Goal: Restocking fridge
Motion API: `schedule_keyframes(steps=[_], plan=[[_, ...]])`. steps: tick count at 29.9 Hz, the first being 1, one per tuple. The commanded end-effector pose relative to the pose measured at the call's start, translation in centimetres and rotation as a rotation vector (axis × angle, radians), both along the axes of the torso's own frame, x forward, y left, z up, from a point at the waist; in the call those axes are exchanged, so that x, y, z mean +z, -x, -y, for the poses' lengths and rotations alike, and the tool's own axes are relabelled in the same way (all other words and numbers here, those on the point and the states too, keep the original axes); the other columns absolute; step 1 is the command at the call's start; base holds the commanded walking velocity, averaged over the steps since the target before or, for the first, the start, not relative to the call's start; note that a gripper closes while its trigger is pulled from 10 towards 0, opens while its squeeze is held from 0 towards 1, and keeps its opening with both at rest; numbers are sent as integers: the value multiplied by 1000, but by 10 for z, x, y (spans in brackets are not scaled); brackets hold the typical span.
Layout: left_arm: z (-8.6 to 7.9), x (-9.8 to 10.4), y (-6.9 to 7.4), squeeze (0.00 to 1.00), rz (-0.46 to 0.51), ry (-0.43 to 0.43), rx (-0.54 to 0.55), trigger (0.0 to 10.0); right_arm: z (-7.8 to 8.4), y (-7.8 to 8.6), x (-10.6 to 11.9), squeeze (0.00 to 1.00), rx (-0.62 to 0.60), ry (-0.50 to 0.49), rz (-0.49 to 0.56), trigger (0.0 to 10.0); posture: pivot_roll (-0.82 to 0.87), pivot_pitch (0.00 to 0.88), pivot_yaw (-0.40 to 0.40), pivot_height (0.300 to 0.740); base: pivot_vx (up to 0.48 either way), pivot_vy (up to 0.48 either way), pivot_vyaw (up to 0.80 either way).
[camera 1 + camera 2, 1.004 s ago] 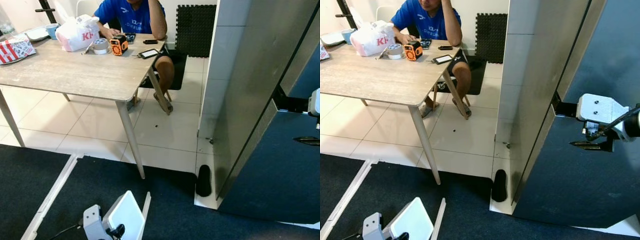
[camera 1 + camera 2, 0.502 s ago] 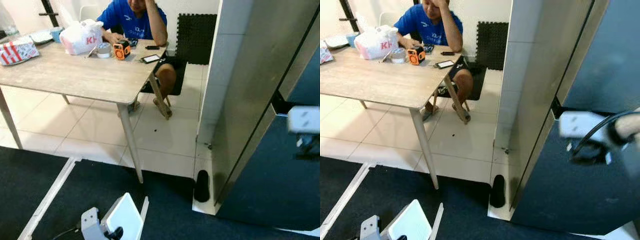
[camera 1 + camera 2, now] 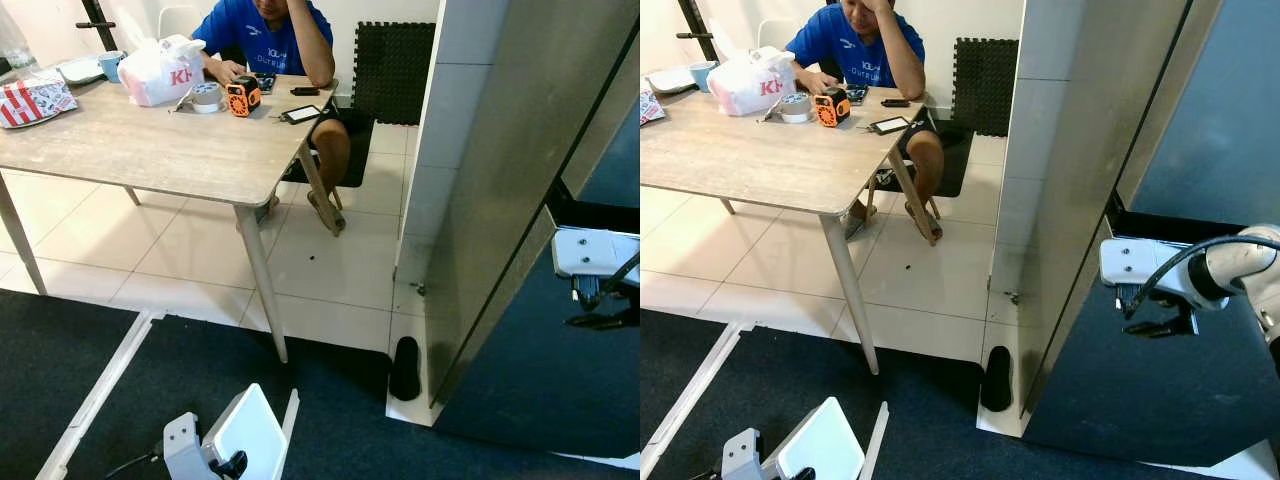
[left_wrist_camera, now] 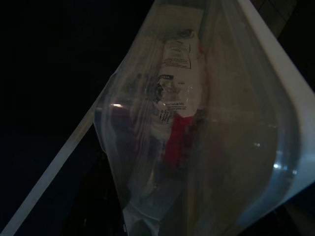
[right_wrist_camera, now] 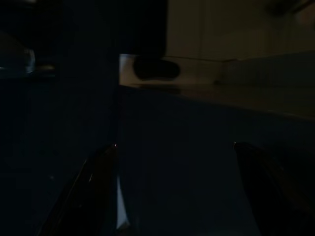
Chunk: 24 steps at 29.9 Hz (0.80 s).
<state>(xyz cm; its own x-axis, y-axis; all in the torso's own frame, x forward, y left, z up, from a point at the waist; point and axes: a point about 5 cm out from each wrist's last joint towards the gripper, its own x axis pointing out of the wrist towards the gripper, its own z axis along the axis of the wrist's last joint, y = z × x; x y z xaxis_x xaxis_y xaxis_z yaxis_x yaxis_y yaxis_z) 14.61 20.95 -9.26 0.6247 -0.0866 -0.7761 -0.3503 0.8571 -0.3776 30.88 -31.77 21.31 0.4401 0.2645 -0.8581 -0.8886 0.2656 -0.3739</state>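
Starting at the far left, a wooden desk [image 3: 150, 145] carries a red-and-white printed packet [image 3: 32, 100], a plate [image 3: 75, 68], a cup [image 3: 108, 63], a white plastic bag [image 3: 157, 72], a roll of tape [image 3: 206, 95], an orange tape measure [image 3: 240, 96] and a phone [image 3: 301, 114]. A person in a blue shirt [image 3: 268, 35] sits at its far edge, elbow on the top. A black foam mat [image 3: 392, 55] stands against the wall behind them.

At the near edge, over dark carpet [image 3: 60, 370], the left tool [image 3: 232, 465] hangs low beside a white tray-like piece [image 3: 245, 430]; whether its fingers are apart or together I cannot tell. In the left wrist view a clear plastic box [image 4: 192, 147] with a red-and-white labelled item inside hangs just in front of the camera.

Toward the middle, a black slipper [image 3: 405, 366] lies on the white tile at the foot of the fridge's grey side [image 3: 500, 180].

On the right, the dark blue fridge door [image 3: 1180, 390] stands closed. The right tool [image 3: 1162, 327] is held up just in front of it, below the black gap between the doors; the right wrist view shows its two fingers [image 5: 93, 182] spread apart, holding nothing, facing the blue panel.
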Motion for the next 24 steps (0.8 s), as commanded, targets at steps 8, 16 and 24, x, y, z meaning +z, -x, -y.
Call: schedule_keyframes(steps=[8, 16, 24], plan=[[8, -3, 5, 0, -15, 35, 5, 10000, 27, 8, 31, 0, -110, -18, 94, 10000, -73, 0, 0, 740, 0, 0, 0], [7, -3, 6, 0, -16, 32, 4, 10000, 44, 13, 44, 0, -160, 1, 155, 10000, -74, 0, -3, 740, 0, 0, 0], [7, -3, 5, 0, -14, 31, 3, 10000, 40, 6, 50, 0, -140, 9, 228, 10000, -72, 0, -2, 740, 0, 0, 0]])
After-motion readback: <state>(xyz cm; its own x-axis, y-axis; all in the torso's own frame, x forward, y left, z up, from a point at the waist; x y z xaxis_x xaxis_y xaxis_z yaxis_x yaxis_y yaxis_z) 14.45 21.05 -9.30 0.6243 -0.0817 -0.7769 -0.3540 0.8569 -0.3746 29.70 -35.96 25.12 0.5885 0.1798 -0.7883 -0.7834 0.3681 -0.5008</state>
